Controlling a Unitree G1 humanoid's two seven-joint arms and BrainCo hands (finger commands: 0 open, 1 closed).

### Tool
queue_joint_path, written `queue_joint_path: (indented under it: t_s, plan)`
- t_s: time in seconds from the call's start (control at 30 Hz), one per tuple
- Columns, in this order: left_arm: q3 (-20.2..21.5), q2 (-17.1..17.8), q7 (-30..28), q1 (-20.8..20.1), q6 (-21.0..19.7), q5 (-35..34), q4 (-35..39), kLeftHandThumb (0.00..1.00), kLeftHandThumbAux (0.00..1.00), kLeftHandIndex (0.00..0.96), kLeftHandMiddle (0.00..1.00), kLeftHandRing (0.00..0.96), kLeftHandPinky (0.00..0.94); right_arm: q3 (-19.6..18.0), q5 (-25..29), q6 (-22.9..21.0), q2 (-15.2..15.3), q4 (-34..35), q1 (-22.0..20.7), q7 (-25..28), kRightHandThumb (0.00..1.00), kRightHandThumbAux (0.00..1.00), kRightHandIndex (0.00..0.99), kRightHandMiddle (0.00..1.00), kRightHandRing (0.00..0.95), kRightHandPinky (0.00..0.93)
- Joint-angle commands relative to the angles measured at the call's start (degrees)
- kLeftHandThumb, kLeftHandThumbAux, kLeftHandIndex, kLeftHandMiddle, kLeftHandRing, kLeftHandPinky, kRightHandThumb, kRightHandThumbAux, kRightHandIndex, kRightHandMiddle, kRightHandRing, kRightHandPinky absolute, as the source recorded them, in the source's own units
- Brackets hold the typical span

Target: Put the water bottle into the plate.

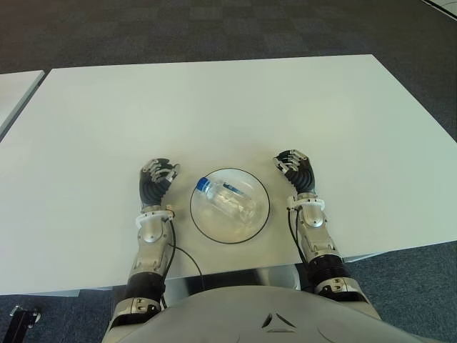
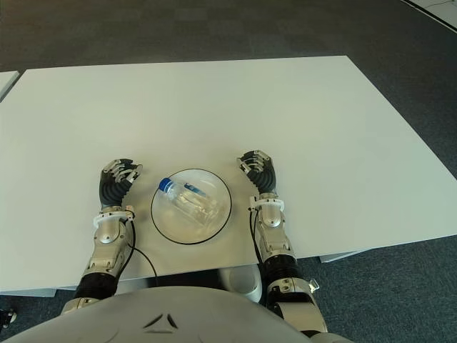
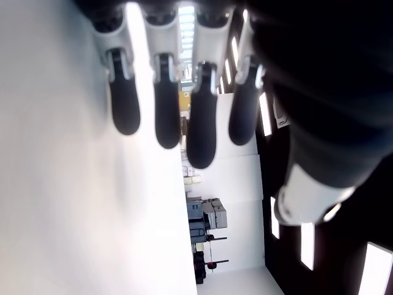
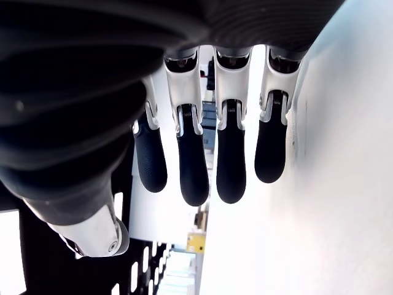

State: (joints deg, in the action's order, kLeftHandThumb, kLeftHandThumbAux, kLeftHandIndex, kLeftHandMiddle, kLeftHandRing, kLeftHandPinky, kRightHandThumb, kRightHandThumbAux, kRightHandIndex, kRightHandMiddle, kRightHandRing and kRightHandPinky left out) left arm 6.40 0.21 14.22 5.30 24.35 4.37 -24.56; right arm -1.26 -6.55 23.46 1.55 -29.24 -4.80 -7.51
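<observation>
A clear water bottle (image 1: 228,201) with a blue cap lies on its side inside the round glass plate (image 1: 207,229) near the table's front edge. The cap points toward the left hand. My left hand (image 1: 157,179) shows just left of the plate, fingers (image 3: 161,110) relaxed and holding nothing. On the plate's other side my right hand (image 1: 294,169) is likewise empty, its fingers (image 4: 190,166) loosely curled. Neither hand touches the bottle or the plate.
The white table (image 1: 214,107) stretches wide beyond the plate. A second white table edge (image 1: 14,89) shows at the far left. Dark carpet (image 1: 214,28) lies behind the table.
</observation>
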Motion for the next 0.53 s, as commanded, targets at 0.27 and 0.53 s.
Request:
queue_joint_path:
  t_s: [0.27,0.53]
  plan:
    - [0.21,-0.72,1.06,2.26,-1.31,0.53,-0.82,0.707,0.717,0.429,0.498,0.485,0.467,-0.12,1.11,-0.08,-0.29,0.29,0.69,0.96,0.702,0.733,0.426,0.484,0.476,0.479]
    - [0.13,-0.54,0.92,2.92,-0.57,0.54,0.03,0.705,0.718,0.429,0.493,0.482,0.470,-0.37,1.60,-0.17,-0.55,0.39,0.74,1.76,0.703,0.733,0.426,0.485,0.478,0.480]
